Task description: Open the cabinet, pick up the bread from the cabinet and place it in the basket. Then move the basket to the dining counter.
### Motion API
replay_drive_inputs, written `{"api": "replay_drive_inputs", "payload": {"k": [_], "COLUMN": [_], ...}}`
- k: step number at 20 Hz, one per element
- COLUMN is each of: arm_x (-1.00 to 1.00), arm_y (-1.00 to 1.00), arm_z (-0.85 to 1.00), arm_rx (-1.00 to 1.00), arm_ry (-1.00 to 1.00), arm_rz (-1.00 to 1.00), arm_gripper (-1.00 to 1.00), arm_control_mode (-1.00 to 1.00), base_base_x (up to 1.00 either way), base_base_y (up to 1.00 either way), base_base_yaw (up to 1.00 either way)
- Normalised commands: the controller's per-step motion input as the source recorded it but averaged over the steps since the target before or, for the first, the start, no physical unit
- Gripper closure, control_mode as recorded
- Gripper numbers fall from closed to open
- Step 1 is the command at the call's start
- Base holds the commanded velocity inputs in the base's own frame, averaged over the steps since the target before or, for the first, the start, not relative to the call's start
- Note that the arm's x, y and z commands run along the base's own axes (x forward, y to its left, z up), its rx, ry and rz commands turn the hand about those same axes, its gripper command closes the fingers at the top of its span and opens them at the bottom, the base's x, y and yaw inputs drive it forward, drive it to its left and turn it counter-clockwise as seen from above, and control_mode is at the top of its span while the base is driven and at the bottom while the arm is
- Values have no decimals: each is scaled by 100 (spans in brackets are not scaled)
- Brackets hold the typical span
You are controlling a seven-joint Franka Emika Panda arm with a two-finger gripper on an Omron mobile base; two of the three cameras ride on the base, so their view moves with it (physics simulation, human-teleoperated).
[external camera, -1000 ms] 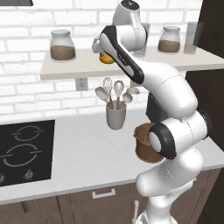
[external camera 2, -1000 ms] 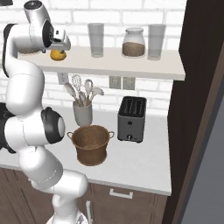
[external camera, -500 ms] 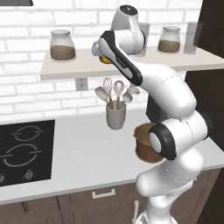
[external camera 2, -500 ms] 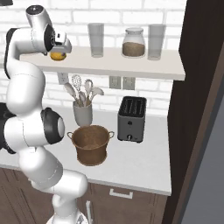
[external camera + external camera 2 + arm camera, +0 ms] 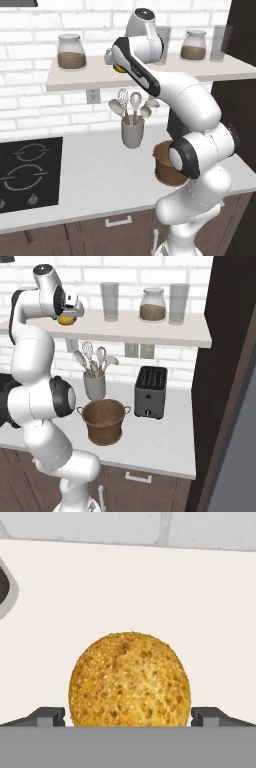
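Reaching high up to the shelf (image 5: 150,326), the white arm has its gripper (image 5: 69,312) right at the bread (image 5: 66,319), and from the right base view the golden bun sits tucked directly under the hand at the shelf's left end. Over in the left base view just a sliver of the bread (image 5: 120,68) peeks out orange behind the forearm, level with the shelf (image 5: 75,79) board. Down the hand camera now: the bread (image 5: 130,679) looms big and round, speckled, resting on the pale shelf surface, and the two dark fingertips (image 5: 47,716) stand one either side of it, spread a touch wider than the bun, so the gripper (image 5: 129,718) is open around it; whether the pads actually touch it, I cannot tell.

Below on the worktop (image 5: 160,441), the brown woven basket (image 5: 104,420) stands upright, just in front of the grey utensil cup (image 5: 94,385) and left of the dark toaster (image 5: 151,392). In the left base view the basket (image 5: 165,167) is half hidden behind the robot's elbow, with the black cooktop (image 5: 27,172) well off to the left. Glass jars (image 5: 70,50) with brown filling line the shelf.
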Motion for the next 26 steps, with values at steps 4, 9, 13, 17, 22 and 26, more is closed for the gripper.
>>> {"api": "replay_drive_inputs", "payload": {"k": [4,9,13,17,22,26], "arm_x": [4,0,0,-29,-92,-100], "arm_y": [0,0,0,0,-32,-86], "arm_z": [0,0,0,0,2,0], "arm_rx": [0,0,0,0,0,5], "arm_ry": [0,0,0,0,-5,-4], "arm_rz": [0,0,0,-1,-13,-22], "arm_gripper": [-100,100,100,100,100,100], "arm_control_mode": [-100,-100,-100,-100,-100,-100], "base_base_x": [0,0,0,0,0,0], "base_base_y": [0,0,0,0,0,0], "base_base_yaw": [0,0,0,0,0,0]}}
